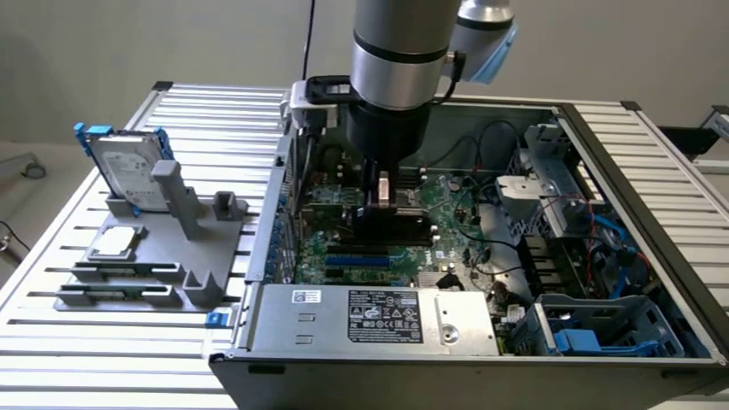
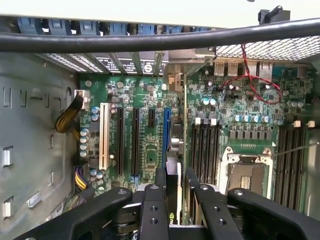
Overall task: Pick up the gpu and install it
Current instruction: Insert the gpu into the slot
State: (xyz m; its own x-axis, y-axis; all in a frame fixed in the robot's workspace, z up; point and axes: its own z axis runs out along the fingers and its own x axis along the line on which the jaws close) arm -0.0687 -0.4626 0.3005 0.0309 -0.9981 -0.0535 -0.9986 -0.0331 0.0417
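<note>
My gripper (image 1: pixel 384 198) reaches down into the open computer case (image 1: pixel 672 256) and is shut on the gpu (image 1: pixel 394 229), a black card held upright on edge over the green motherboard (image 1: pixel 456 213). In the wrist view the gpu (image 2: pixel 175 147) appears edge-on between my gripper's (image 2: pixel 174 187) black fingers (image 2: pixel 161 180). It hangs right beside the blue expansion slot (image 2: pixel 165 127), next to the black slots and the white one (image 2: pixel 104 135). I cannot tell whether the card's lower edge touches a slot.
The empty processor socket (image 2: pixel 248 172) and memory slots (image 2: pixel 206 147) lie beside the card. A power supply (image 1: pixel 376 316) and drive cages (image 1: pixel 592 329) crowd the case. Outside, a grey fixture (image 1: pixel 194 256) carries a blue-framed hard drive (image 1: pixel 123 166) and a silver chip (image 1: pixel 114 242).
</note>
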